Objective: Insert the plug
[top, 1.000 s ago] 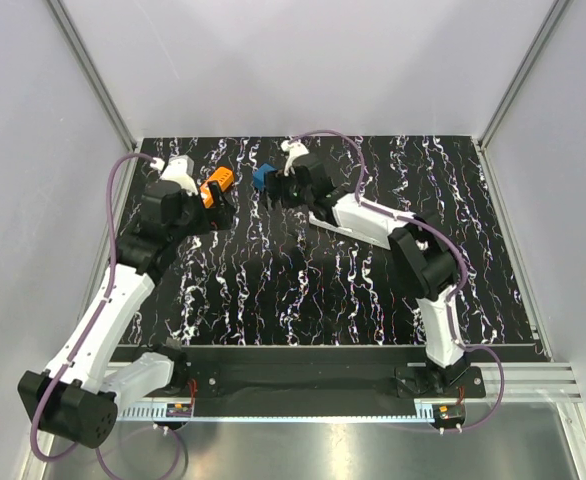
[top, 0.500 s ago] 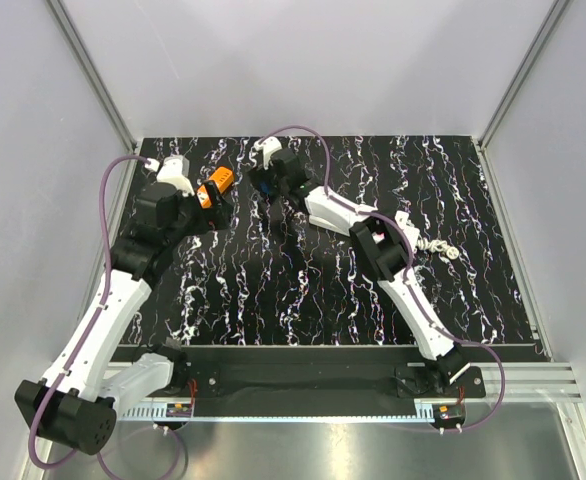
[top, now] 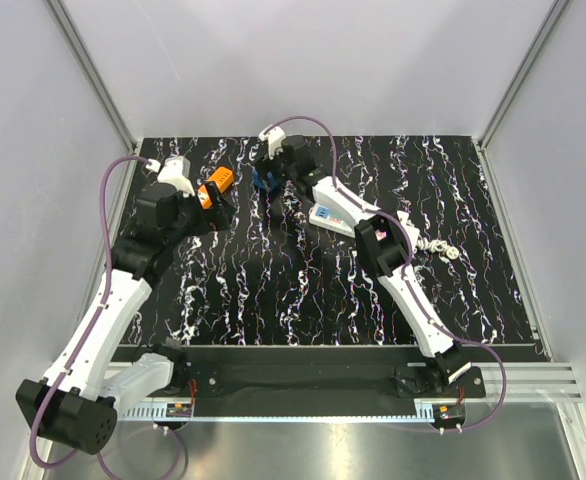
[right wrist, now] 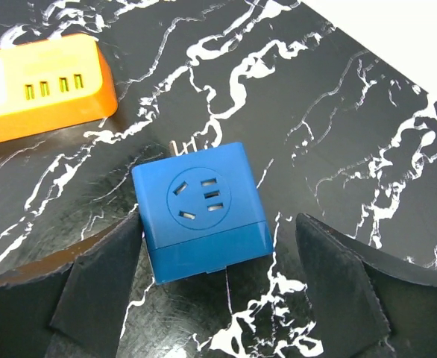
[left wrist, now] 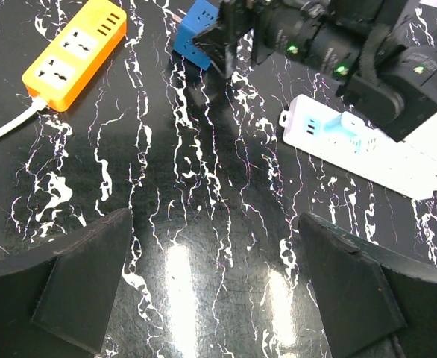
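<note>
The plug, a blue cube point(right wrist: 200, 209) with a socket face up and metal prongs at its far side, lies on the black marbled mat. My right gripper point(right wrist: 218, 276) is open and straddles it. The left finger point(right wrist: 103, 283) sits right at the cube's left edge, while the right finger point(right wrist: 338, 283) stands well apart from it. An orange power strip point(right wrist: 39, 101) lies just left of the cube point(top: 263, 180). My left gripper point(left wrist: 215, 291) is open over bare mat, with nothing between its fingers, a little short of the orange strip point(left wrist: 73, 52).
A white power strip point(top: 333, 212) lies under the right arm's forearm, right of the blue cube. Its white cable point(top: 438, 248) trails to the right on the mat. White walls enclose the mat point(top: 273, 290) on three sides.
The right arm has stretched toward the back and down, bringing its open gripper around the blue cube. The left arm has barely shifted.
</note>
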You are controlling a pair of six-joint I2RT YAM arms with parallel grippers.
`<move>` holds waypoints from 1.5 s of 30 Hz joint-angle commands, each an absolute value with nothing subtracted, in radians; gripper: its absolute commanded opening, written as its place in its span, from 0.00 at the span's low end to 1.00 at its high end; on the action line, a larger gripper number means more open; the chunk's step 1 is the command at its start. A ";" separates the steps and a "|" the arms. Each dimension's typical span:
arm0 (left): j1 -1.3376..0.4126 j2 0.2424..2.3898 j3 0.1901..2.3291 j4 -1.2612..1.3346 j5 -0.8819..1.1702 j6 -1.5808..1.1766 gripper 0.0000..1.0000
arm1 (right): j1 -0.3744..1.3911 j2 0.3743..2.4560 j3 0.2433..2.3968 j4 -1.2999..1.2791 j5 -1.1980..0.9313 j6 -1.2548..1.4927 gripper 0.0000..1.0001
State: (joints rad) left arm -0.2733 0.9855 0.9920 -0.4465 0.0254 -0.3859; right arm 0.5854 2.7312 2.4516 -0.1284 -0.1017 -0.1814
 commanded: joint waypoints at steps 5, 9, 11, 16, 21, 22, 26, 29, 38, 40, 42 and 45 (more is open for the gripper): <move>-0.253 0.993 0.996 -0.390 0.060 -0.394 0.99 | 0.564 2.740 2.510 -0.147 -0.247 -0.155 0.86; -0.253 0.986 0.991 -0.387 0.064 -0.396 0.99 | 0.563 2.740 2.513 -0.156 -0.245 -0.146 0.87; -0.253 0.988 0.991 -0.387 0.071 -0.397 0.99 | 0.565 2.738 2.513 -0.163 -0.271 -0.138 0.81; -0.253 0.986 0.989 -0.385 0.075 -0.397 0.99 | 0.564 2.731 2.505 -0.172 -0.305 -0.137 0.58; -0.253 0.973 0.988 -0.384 0.063 -0.396 0.99 | 0.565 2.691 2.465 -0.175 -0.288 -0.143 0.30; -0.253 0.973 0.988 -0.385 0.063 -0.396 0.99 | 0.566 2.672 2.448 -0.173 -0.291 -0.143 0.26; -0.253 0.979 0.986 -0.383 0.060 -0.396 0.99 | 0.571 2.487 2.212 -0.149 -0.351 -0.127 0.15; -0.252 0.986 0.988 -0.383 0.061 -0.397 0.99 | 0.587 2.267 1.844 0.038 -0.399 -0.112 0.10; -0.252 0.993 0.994 -0.377 0.117 -0.413 0.99 | 0.606 1.740 1.115 0.362 -0.451 -0.006 0.00; -0.252 0.985 0.991 -0.376 0.120 -0.410 0.99 | 0.606 1.648 1.051 0.390 -0.512 0.038 0.00; -0.252 0.973 0.991 -0.377 0.120 -0.410 0.99 | 0.606 1.596 1.011 0.356 -0.604 0.054 0.00; -0.253 0.957 0.992 -0.376 0.126 -0.407 0.99 | 0.606 1.502 0.967 0.333 -0.733 0.106 0.00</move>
State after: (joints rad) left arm -0.2550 0.9928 0.9874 -0.4244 0.0986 -0.4011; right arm 0.6056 1.6058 0.9894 0.2523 -0.5529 0.0303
